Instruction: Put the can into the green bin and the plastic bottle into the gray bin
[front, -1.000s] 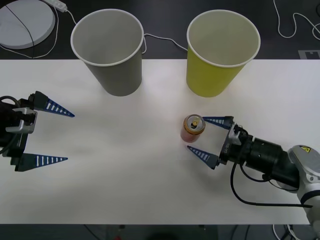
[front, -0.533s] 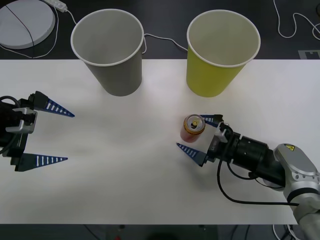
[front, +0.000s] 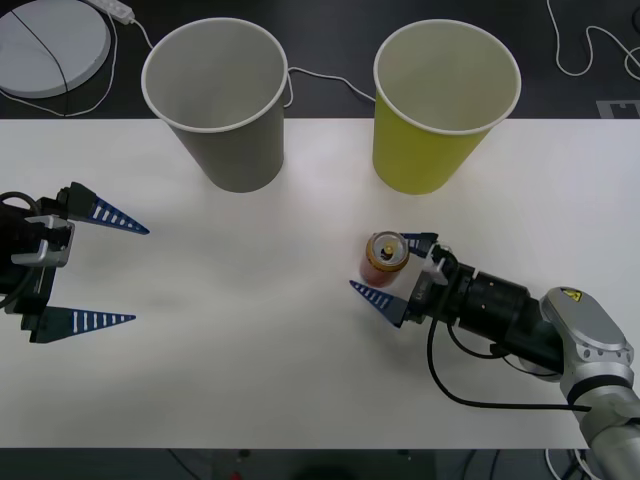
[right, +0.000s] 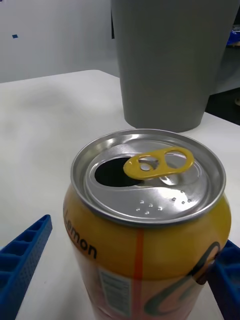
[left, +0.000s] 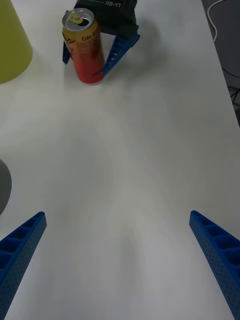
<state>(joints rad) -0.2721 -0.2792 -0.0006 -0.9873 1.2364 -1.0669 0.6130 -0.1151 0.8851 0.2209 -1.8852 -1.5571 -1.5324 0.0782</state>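
Since a second ago the right gripper (front: 395, 270) has been pushed forward until the can (front: 385, 255) is bracketed between its blue fingers (right: 22, 260); jaws spread, not yet closed, contact on the far side uncertain. Can stands upright on the table (front: 250, 330), just in front of the green bin (front: 445, 105), the gray bin (front: 215, 100) farther off beside that bin. Closing is judged next. Left gripper (front: 90, 268) parked wide apart, well away from the can
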